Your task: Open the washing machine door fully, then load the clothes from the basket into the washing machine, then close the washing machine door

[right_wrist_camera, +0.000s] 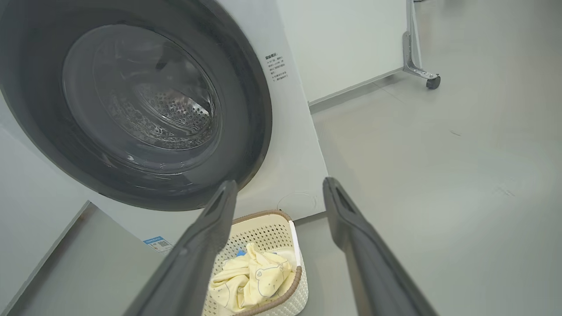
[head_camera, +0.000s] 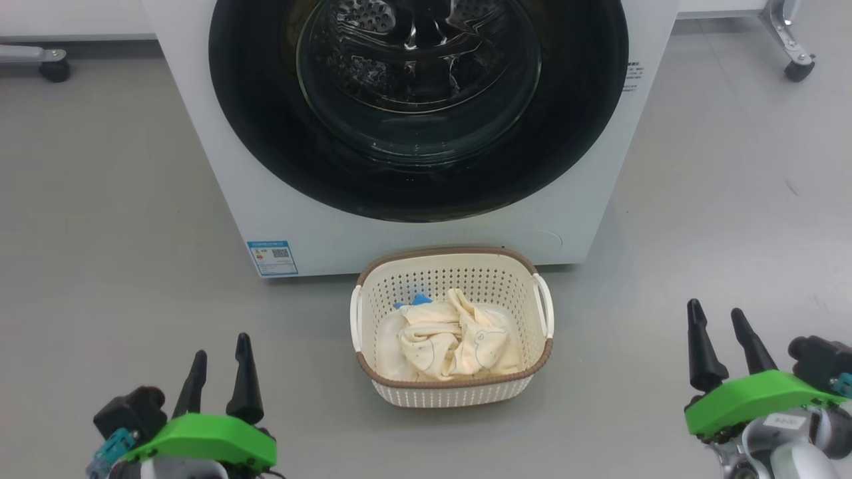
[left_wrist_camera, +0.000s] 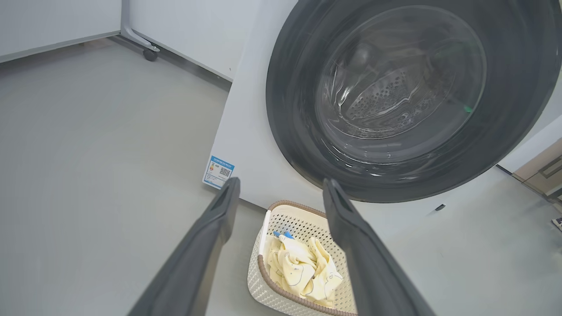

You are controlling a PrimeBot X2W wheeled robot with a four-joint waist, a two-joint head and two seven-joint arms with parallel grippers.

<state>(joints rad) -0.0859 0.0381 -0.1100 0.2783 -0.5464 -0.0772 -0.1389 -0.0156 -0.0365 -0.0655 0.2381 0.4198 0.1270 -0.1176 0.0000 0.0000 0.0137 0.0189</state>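
The washing machine (head_camera: pixel 253 199) stands on the grey floor (head_camera: pixel 100 233), its round washing machine door (head_camera: pixel 259 120) shut flush against the front. The basket (head_camera: pixel 452 392) sits on the floor just in front, below the door, with the clothes (head_camera: pixel 452 342) bunched inside. The left fingers (head_camera: pixel 245 379) and right fingers (head_camera: pixel 702 352) are spread wide and hold nothing. The 2 pairs flank the basket, well apart from it.
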